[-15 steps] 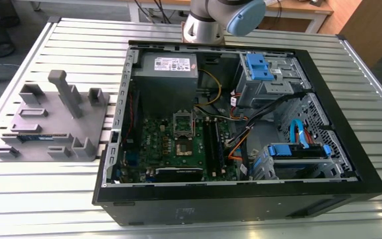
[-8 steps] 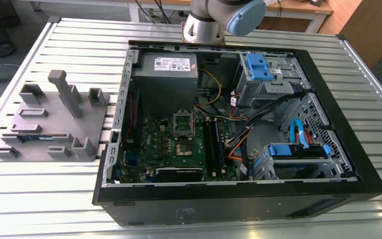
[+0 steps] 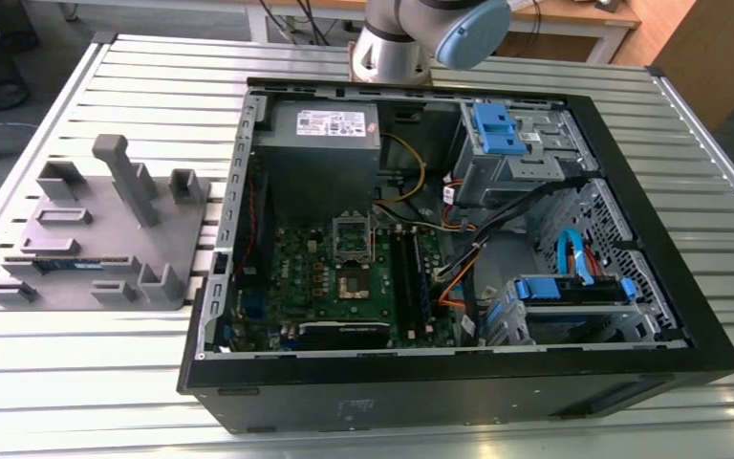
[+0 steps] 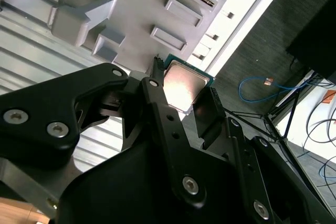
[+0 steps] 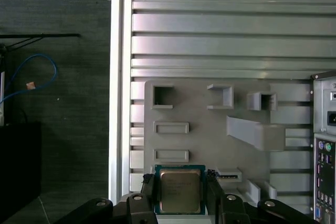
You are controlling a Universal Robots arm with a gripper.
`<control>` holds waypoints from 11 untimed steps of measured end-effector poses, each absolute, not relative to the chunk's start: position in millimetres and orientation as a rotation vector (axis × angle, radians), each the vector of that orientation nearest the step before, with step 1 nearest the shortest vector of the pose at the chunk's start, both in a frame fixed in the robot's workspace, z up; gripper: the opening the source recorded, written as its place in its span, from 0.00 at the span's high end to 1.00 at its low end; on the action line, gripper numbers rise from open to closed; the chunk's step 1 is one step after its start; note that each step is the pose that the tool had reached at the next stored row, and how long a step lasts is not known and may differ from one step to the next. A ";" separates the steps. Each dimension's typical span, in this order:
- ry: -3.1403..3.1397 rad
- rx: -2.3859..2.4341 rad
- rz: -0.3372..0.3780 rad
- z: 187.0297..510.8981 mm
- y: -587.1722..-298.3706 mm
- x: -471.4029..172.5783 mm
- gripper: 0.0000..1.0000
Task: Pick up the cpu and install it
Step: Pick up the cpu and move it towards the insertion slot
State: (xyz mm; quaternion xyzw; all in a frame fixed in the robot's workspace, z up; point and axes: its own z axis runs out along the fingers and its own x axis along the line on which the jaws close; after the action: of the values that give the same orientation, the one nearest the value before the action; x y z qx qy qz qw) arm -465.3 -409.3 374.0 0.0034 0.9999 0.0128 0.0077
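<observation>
Our tool grips the cpu by 2 opposite edges. We see it held aloft, pointing down over the tray.

Matt black claw; the cpu in it has a softly shiny metal top; beyond, a matt grey plastic tray.
</observation>
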 end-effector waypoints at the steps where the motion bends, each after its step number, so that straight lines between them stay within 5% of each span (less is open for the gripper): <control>1: 3.126 0.011 0.040 374.1 -409.3 -465.1 0.53; 11: 3.126 0.011 0.040 374.1 -409.3 -461.9 0.53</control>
State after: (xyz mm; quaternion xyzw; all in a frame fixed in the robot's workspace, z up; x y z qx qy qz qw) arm -461.9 -409.3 374.1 0.0034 0.9999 0.0127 0.0076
